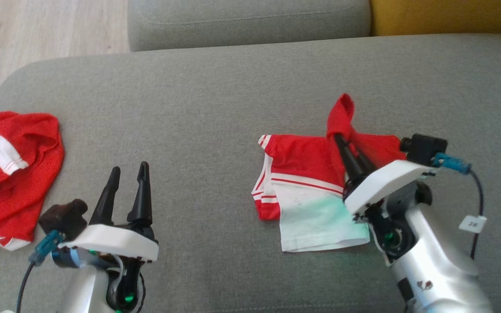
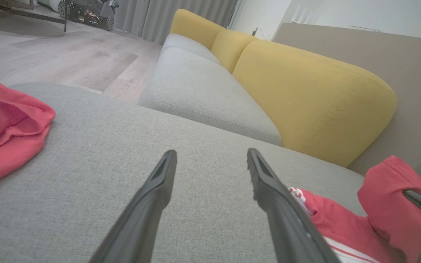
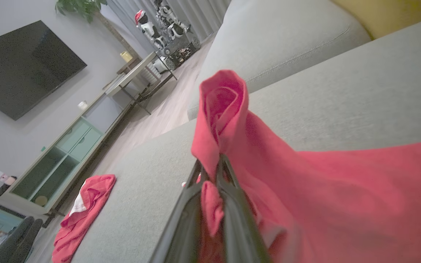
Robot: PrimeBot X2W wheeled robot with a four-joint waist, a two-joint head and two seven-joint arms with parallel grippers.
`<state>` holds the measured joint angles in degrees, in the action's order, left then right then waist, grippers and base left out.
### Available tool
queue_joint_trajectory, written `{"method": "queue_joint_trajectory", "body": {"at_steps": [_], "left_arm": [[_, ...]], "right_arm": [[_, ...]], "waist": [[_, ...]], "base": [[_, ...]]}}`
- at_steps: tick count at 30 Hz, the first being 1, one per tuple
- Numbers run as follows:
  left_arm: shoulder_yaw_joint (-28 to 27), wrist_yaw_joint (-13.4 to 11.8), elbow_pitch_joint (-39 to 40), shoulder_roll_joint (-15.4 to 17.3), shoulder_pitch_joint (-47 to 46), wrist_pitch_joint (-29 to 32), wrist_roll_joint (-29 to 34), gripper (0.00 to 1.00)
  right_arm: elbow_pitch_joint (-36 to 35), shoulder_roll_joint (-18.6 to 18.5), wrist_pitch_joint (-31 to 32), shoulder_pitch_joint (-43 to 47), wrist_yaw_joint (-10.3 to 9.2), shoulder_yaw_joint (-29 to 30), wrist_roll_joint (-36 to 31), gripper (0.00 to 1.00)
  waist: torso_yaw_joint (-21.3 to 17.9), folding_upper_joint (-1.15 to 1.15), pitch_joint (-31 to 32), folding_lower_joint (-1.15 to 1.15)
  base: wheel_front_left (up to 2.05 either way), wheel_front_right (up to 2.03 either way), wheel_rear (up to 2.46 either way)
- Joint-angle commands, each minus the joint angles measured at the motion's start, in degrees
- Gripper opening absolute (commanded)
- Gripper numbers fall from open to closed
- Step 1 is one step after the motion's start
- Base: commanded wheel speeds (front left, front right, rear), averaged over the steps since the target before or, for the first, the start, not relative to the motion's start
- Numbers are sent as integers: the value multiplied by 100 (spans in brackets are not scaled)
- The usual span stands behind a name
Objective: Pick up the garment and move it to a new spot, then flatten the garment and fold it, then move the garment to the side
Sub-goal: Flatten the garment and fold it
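Right gripper (image 1: 339,139) is pinched shut on a lifted red flap of the red-and-white cloth garment (image 1: 302,174), right of centre on the grey fabric cushion (image 1: 215,108), likely to fold it over, while the left gripper (image 1: 128,171) hovers wide open, empty, near the front edge.

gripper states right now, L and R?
Left gripper: open, holding nothing.
Right gripper: shut on a pinched-up fold of the red and white garment.
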<state>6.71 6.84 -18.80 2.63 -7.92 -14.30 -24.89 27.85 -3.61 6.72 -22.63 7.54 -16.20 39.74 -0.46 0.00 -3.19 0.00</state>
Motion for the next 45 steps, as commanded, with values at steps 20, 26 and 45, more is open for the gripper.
{"method": "queue_joint_trajectory", "body": {"at_steps": [20,26,45], "left_arm": [[-32,-43,31,25,-325,-70,-128,100],[-105,-52,-9,25,-300,-70,-100,100],[-123,-114,519,25,-118,-70,-112,100]], "right_arm": [[906,73,-1111,-666,-5,-2129,1663,100],[1319,73,-1504,-1041,-5,-2133,1523,100],[1000,-1281,-2167,-576,-5,-265,-1892,100]], "waist": [[415,0,-258,0],[300,0,-191,0],[-317,0,-5,0]], "base": [[0,0,0],[0,0,0],[0,0,0]]}}
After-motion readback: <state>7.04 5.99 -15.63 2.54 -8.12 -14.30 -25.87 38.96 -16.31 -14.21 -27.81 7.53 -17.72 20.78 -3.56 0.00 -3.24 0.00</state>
